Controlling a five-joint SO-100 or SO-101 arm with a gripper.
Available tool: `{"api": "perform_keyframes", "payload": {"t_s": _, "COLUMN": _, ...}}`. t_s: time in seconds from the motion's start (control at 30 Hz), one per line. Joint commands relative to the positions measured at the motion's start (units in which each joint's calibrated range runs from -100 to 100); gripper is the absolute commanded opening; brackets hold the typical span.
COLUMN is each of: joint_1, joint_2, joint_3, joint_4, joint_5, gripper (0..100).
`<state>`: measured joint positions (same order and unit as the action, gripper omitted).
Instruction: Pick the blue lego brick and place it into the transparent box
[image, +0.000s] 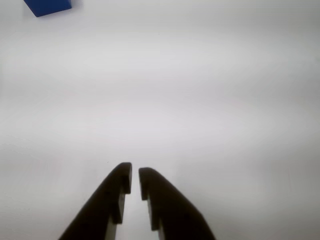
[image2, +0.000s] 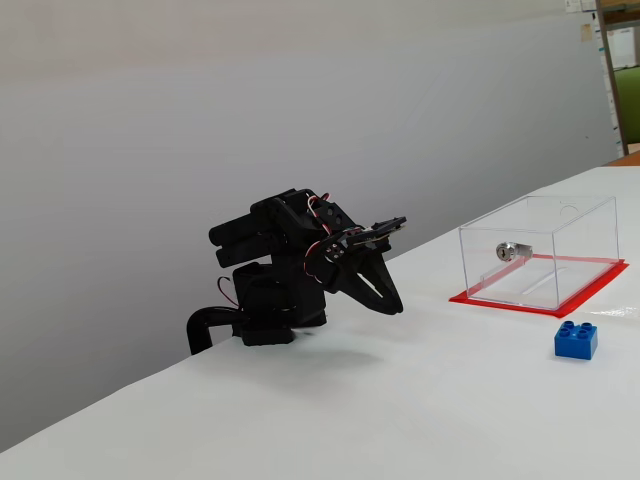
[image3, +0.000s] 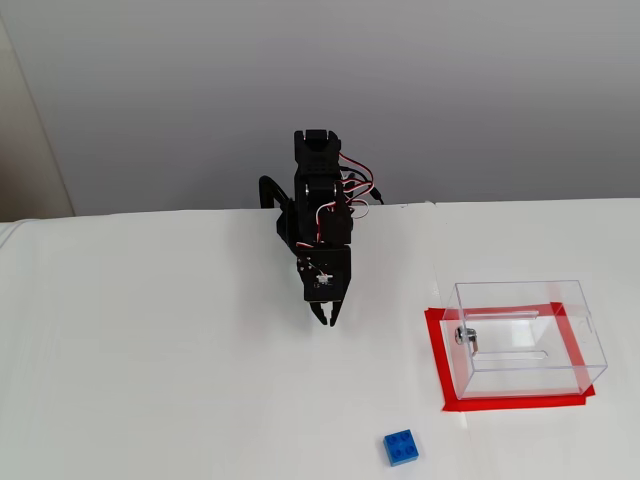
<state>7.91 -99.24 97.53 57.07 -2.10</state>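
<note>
Hovering low over the white table (image3: 150, 380), the gripper (image: 135, 172) is pointing its two dark fingers (image: 112, 197) downward, nearly closed, with only a thin slit between the tips and nothing held between them. In both fixed views the arm (image3: 320, 215) is sitting folded up and compact near the table's back edge, red and white wires looping off its side, and the gripper (image3: 327, 320) is hanging just above the surface, well apart from everything else.

Over to the blue lego brick (image3: 401, 447): it is sitting studs-up on the bare table, toward the front edge in a fixed view, near the box but not touching it. In the wrist view it is just peeking in at the top left corner (image: 48, 6), far from the fingertips.

The transparent box (image3: 525, 335) is standing upright on its red flat base (image3: 436, 360), to the right of the arm in that fixed view, with a small silver metal part (image3: 466, 338) showing at its left wall.
</note>
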Motion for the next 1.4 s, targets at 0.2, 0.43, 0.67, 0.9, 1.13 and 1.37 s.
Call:
{"api": "perform_keyframes", "payload": {"t_s": 0.2, "joint_1": -0.4, "joint_2": -0.6, "joint_3": -6.7, "joint_4": -0.2, "joint_5": -0.1, "gripper": 2}}
{"api": "perform_keyframes", "payload": {"t_s": 0.43, "joint_1": -3.3, "joint_2": -0.5, "joint_3": -9.4, "joint_4": -1.9, "joint_5": -0.2, "gripper": 2}}
{"api": "perform_keyframes", "payload": {"t_s": 0.67, "joint_1": -3.4, "joint_2": -0.5, "joint_3": -14.8, "joint_4": -1.1, "joint_5": -0.2, "gripper": 2}}
{"api": "perform_keyframes", "payload": {"t_s": 0.9, "joint_1": -3.4, "joint_2": -0.1, "joint_3": -19.8, "joint_4": -0.8, "joint_5": -0.2, "gripper": 2}}
{"api": "perform_keyframes", "payload": {"t_s": 1.13, "joint_1": -3.4, "joint_2": 11.6, "joint_3": -29.5, "joint_4": -0.7, "joint_5": 0.2, "gripper": 2}}
{"api": "perform_keyframes", "payload": {"t_s": 1.37, "joint_1": -3.4, "joint_2": 19.7, "joint_3": -42.2, "joint_4": -0.1, "joint_5": 0.3, "gripper": 2}}
